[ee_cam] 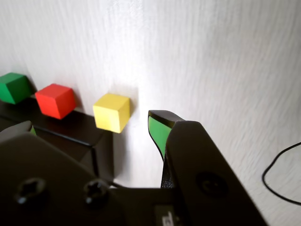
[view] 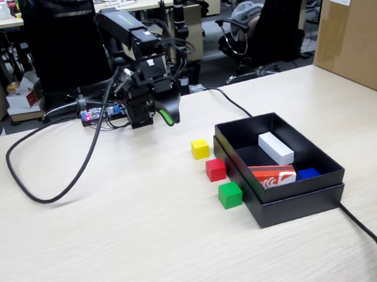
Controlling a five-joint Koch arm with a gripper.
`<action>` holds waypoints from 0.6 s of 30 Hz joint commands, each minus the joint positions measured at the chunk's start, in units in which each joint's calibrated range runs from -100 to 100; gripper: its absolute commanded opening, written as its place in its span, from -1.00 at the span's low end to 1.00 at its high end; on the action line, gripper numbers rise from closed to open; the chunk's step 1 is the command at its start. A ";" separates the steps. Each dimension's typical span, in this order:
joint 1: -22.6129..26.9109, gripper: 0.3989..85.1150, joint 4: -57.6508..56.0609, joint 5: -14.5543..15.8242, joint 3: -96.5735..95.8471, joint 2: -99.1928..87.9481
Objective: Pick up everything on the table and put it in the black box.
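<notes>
Three small cubes stand in a row on the pale wood table, just left of the black box: yellow, red, green. My gripper hangs low over the table behind the yellow cube, open and holding nothing. In the wrist view the gripper shows its green-padded jaws spread wide, with the yellow cube ahead between them, the red cube and green cube farther left, all against the black box's wall.
Inside the box lie a long white block, an orange-red carton and a blue piece. A big brown carton stands at the right. Black cables loop at the left and run off at the front right.
</notes>
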 commanded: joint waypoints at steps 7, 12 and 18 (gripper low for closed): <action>3.71 0.11 -0.54 0.29 12.97 18.14; 4.20 0.11 -0.54 0.44 14.87 24.45; 4.20 0.12 -0.02 1.07 13.51 30.53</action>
